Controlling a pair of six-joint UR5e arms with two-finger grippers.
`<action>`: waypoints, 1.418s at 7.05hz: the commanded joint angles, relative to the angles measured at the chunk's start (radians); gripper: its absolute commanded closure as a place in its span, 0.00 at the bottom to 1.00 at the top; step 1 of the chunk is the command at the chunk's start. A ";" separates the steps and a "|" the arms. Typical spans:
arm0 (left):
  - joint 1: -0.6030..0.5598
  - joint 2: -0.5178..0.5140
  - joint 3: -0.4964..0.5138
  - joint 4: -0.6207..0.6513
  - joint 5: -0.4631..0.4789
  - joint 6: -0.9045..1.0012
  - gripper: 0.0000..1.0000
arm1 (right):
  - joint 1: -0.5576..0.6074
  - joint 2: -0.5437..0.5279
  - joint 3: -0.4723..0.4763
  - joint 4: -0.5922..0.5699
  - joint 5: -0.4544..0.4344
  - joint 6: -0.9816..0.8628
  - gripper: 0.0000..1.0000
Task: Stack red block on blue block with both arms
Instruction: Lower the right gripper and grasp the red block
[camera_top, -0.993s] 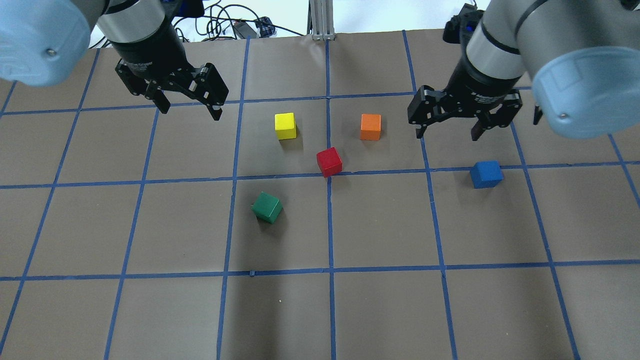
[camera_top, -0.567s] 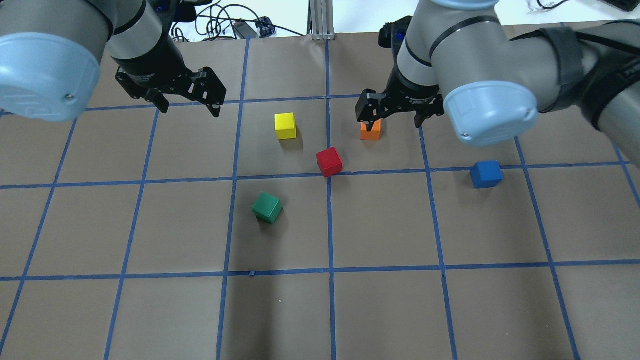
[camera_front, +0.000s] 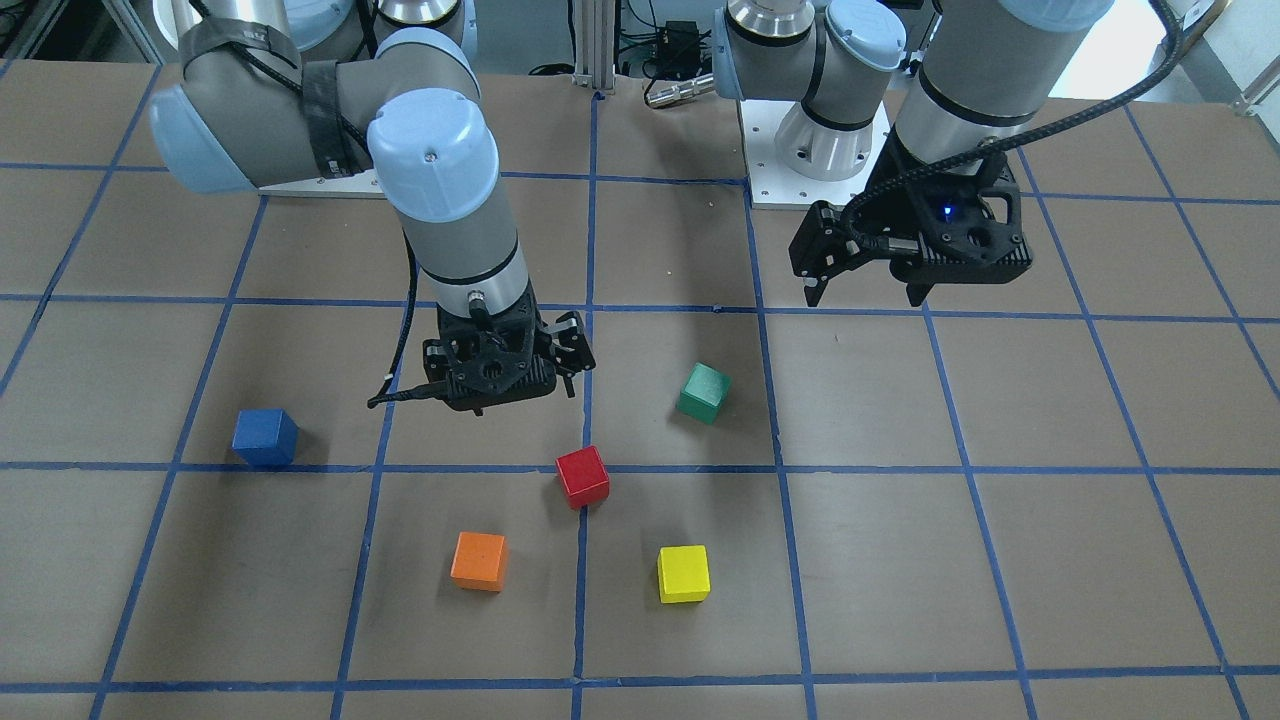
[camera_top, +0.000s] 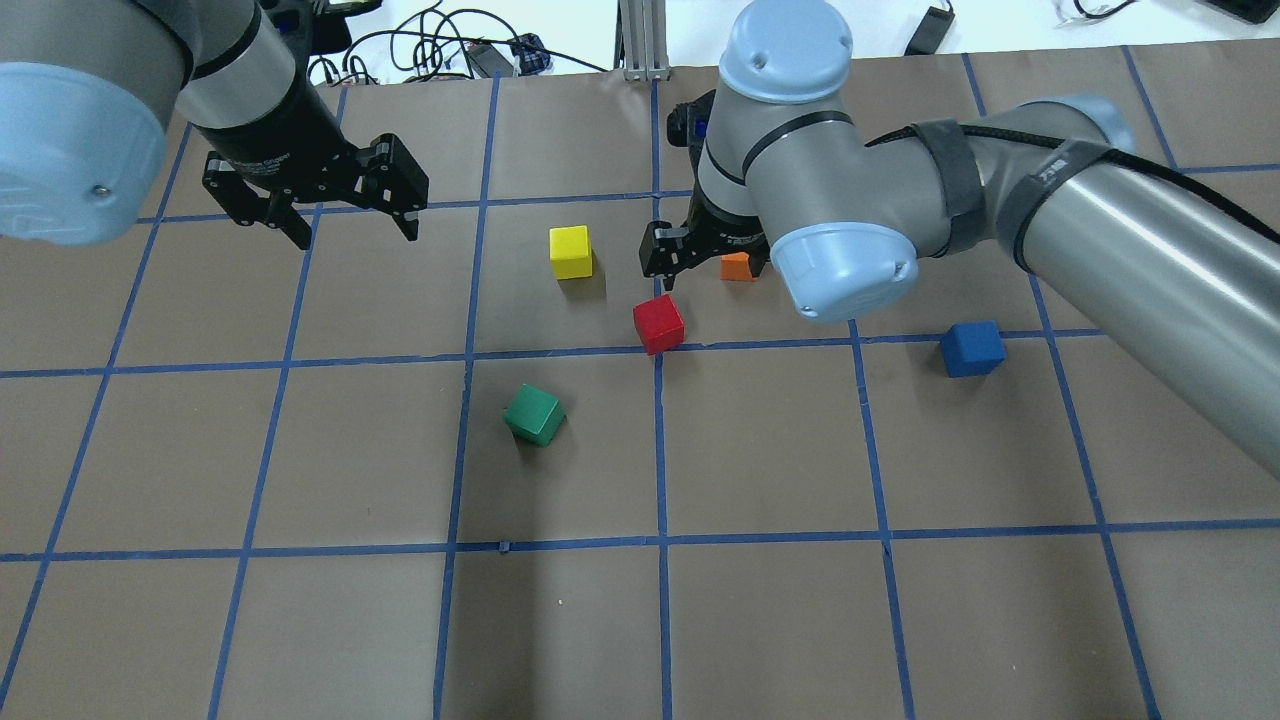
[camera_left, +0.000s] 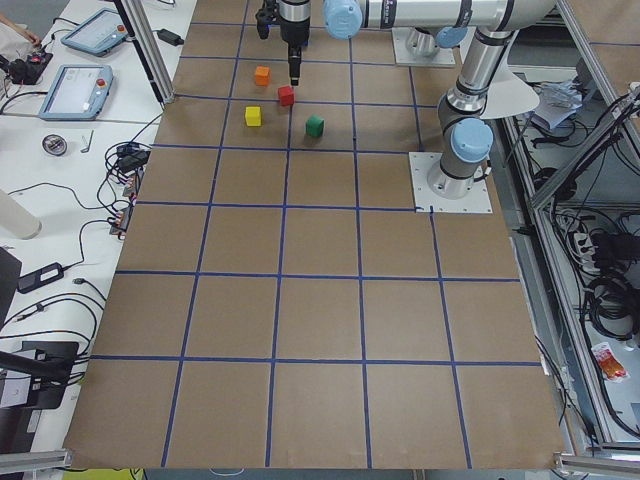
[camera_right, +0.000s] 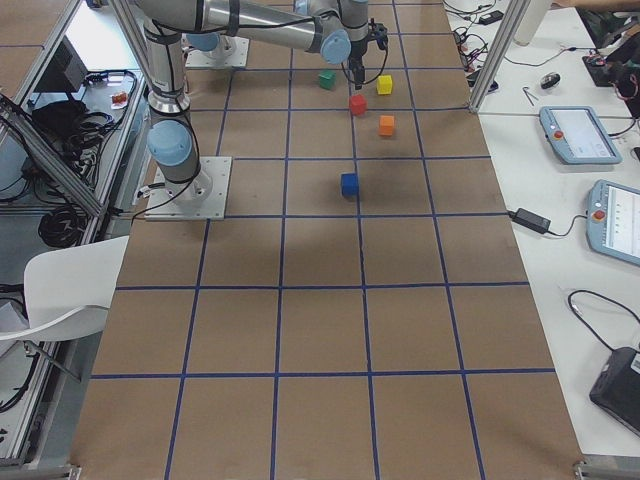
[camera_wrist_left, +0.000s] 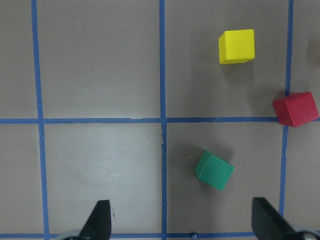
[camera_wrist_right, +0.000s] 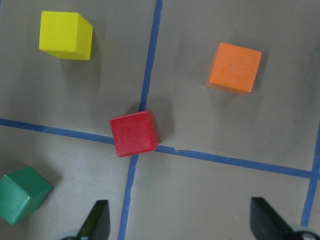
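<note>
Right wrist-mounted: right gripper (camera_wrist_right: 181, 225) is released, fingers (camera_wrist_right: 96, 222) spread wide with nothing between them. Red block (camera_wrist_right: 134, 133) sits on the bench (camera_wrist_right: 215, 205) where the blue tape lines (camera_wrist_right: 200, 155) cross. It's ahead of the fingers, left of their midline, faces skewed to them. I read this as the approach to the grasp. I'd shift until red is centred, turn the wrist square to two opposite faces, drop straight down and clench low on the cube. Green cube (camera_wrist_right: 22, 194), orange cube (camera_wrist_right: 234, 68) and yellow cube (camera_wrist_right: 65, 35) all stand apart from red, so the fingers have room. Blue isn't in this view.

Left wrist-mounted: left gripper (camera_wrist_left: 183, 222) is released too, and empty. Red is hard against the right edge, well off its midline.

Overhead exterior: blue block (camera_top: 972, 348) sits alone on the robot's right, well apart from red. The right arm's gripper hides part of orange, and both its fingers show.

Exterior front-facing: right gripper hangs over the bench on the robot's side of red, not touching it. I can't read its height. Left gripper is up and well clear of every cube.

Exterior left, exterior right: cubes are specks and I can't tell finger state from either.
</note>
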 joint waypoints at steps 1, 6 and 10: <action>-0.001 0.011 -0.013 -0.004 -0.001 0.010 0.00 | 0.021 0.069 0.001 -0.052 0.002 -0.003 0.00; -0.001 0.017 -0.016 -0.002 -0.001 0.019 0.00 | 0.027 0.196 0.001 -0.176 0.043 -0.001 0.00; 0.001 0.017 -0.016 -0.002 -0.001 0.019 0.00 | 0.027 0.253 0.003 -0.251 0.045 -0.001 0.00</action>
